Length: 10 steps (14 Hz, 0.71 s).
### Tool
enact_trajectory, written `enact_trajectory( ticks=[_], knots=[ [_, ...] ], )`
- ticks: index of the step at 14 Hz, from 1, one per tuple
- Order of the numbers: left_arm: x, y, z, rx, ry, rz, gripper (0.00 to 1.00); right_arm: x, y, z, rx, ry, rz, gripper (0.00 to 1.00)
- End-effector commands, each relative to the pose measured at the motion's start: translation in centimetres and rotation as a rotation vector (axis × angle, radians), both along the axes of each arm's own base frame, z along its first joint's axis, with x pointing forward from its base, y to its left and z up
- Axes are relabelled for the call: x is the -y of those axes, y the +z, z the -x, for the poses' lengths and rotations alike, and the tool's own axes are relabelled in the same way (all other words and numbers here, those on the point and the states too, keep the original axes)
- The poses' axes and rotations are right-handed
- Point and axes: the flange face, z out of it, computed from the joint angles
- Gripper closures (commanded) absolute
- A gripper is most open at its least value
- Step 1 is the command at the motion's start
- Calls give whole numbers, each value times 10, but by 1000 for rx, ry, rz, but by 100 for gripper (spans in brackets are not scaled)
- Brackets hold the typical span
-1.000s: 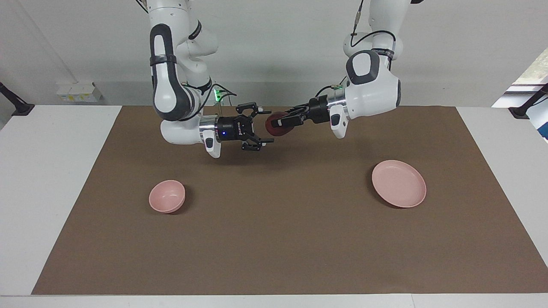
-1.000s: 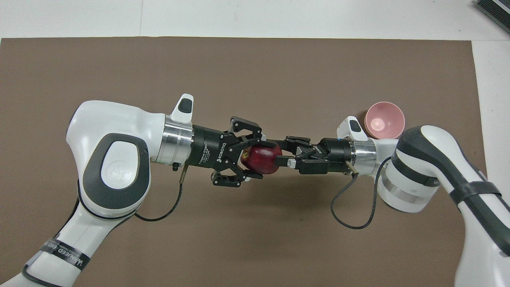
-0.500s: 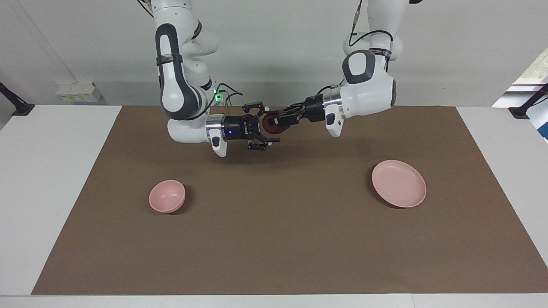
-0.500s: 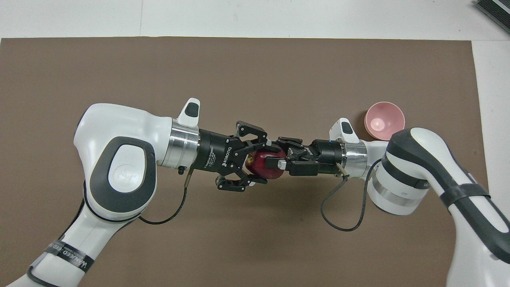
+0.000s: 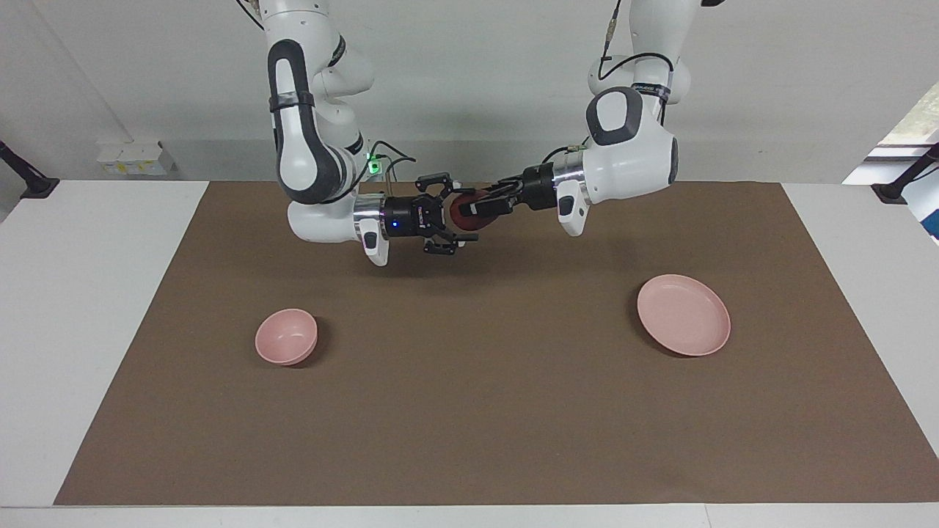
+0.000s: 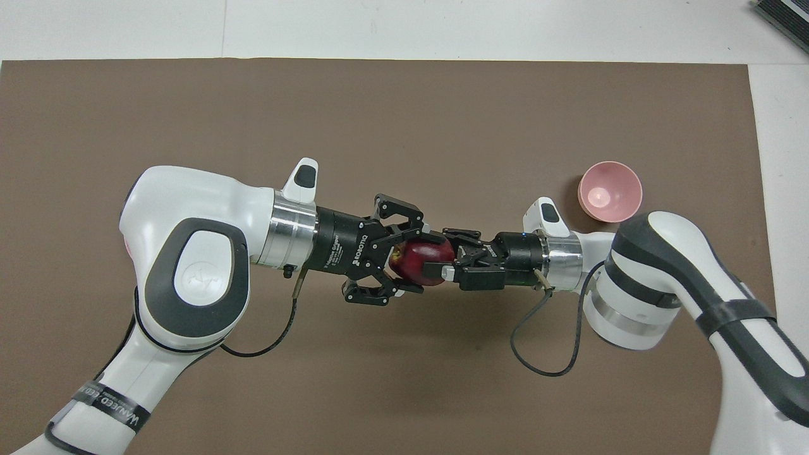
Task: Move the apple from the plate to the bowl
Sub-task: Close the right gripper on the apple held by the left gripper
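The dark red apple [image 5: 461, 213] [image 6: 422, 259] hangs in the air over the mat, midway between the two arms. My left gripper [image 5: 475, 207] [image 6: 411, 258] is shut on it. My right gripper [image 5: 453, 214] [image 6: 441, 253] is open and faces the left one, with its fingers reaching around the other end of the apple. The pale pink plate [image 5: 684, 315] lies empty toward the left arm's end; in the overhead view the left arm covers it. The small pink bowl [image 5: 286, 336] [image 6: 610, 191] stands empty toward the right arm's end.
A brown mat [image 5: 469, 411] covers most of the white table [image 5: 73, 330]. A black cable [image 6: 543, 354] loops under the right wrist, and another hangs under the left wrist [image 6: 265, 341].
The right gripper has closed in slightly on the left one. The right gripper's open fingers now reach around the apple. The left gripper, still holding the apple, has barely moved.
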Motion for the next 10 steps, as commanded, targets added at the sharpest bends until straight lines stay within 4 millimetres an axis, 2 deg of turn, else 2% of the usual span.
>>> enact_trajectory(
  ticks=[1, 6, 7, 8, 10],
  knots=[
    [0, 11, 7, -9, 16, 15, 100, 6, -5, 10, 23, 3, 30, 0],
    [0, 11, 8, -8, 14, 14, 100, 4, -3, 10, 32, 6, 26, 0],
    [0, 11, 8, -8, 14, 14, 100, 5, -3, 9, 32, 5, 26, 4],
    [0, 11, 8, -10, 14, 15, 100, 6, -3, 8, 36, 3, 23, 12],
    [1, 11, 9, -12, 12, 13, 100, 6, -2, 7, 47, 1, 23, 36]
  ],
)
